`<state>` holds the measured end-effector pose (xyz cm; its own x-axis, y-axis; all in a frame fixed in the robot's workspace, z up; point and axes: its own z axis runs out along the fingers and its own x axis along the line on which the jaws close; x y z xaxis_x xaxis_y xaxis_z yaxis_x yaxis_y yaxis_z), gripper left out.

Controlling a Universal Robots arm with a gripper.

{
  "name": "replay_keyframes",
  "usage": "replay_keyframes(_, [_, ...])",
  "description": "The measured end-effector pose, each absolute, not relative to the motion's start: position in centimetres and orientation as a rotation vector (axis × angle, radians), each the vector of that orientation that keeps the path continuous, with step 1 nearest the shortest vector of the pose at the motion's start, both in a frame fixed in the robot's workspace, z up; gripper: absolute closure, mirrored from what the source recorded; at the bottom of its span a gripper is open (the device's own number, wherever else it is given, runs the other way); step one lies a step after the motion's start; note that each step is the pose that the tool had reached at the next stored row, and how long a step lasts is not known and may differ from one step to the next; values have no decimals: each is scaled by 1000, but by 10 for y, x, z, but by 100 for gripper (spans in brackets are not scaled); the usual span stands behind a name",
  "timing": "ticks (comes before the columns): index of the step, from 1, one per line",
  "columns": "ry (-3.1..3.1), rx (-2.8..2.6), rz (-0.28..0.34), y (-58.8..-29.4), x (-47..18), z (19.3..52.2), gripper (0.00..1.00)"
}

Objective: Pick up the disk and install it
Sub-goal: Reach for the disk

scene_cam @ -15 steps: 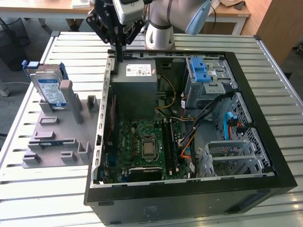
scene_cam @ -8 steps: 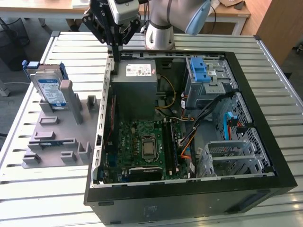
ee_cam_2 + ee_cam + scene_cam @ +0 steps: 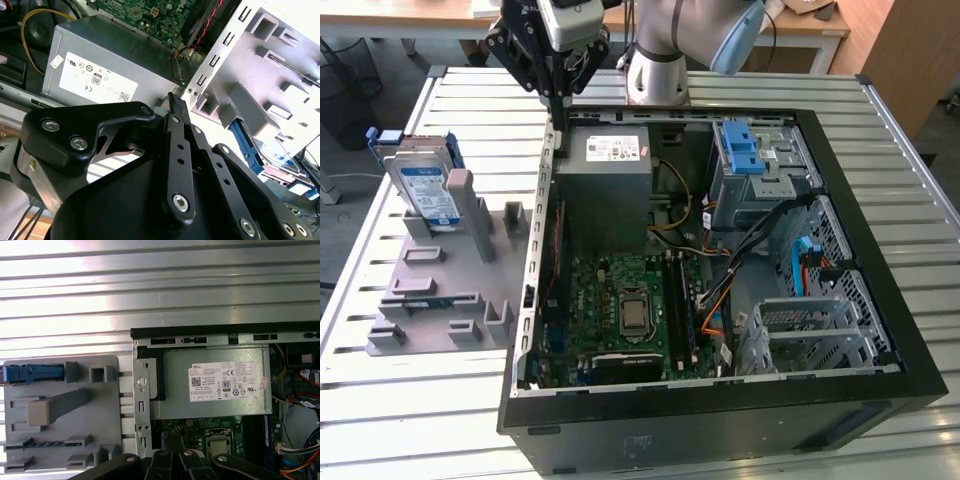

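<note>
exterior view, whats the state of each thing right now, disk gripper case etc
disk, standing on edge in the grey fixture, not gripped
gripper, shut, holding nothing, at the case's edge by the power supply
computer case, lying on its side, side panel off, inside exposed
power supply, mounted inside the case

Bright, uneven light throughout. In the first wrist view the ribbed metal counter (image 3: 165,285) glares in white bands (nearly blown out), while the inside of the computer case (image 3: 200,333) sits in shade. In the second wrist view the black claw (image 3: 175,102) looms dark against a washed-out grey fixture (image 3: 250,100). Shadows in the exterior view are soft.
</note>
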<state>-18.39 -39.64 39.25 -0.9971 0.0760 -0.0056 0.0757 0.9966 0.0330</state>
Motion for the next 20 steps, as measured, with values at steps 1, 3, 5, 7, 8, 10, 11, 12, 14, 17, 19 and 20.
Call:
replay_keyframes(1, [3132,119,51,-396,-184,393,89])
replay_keyframes(3, [3132,119,51,-396,-184,393,89])
replay_keyframes(5, [3132,119,51,-396,-184,393,89])
replay_keyframes(7, [3132,119,51,-397,-185,393,89])
replay_keyframes(8, [3132,119,51,-397,-186,393,89])
replay_keyframes(10, [3132,119,51,-396,-187,393,89])
replay_keyframes(11, [3132,119,51,-396,-188,393,89])
replay_keyframes(12, [3132,119,51,-396,-189,393,89])
replay_keyframes(14, [3132,119,51,-396,-191,393,89])
replay_keyframes(17, [3132,119,51,-396,-193,393,89])
replay_keyframes(19, [3132,119,51,-396,-193,392,89])
replay_keyframes(20, [3132,119,51,-396,-194,392,89])
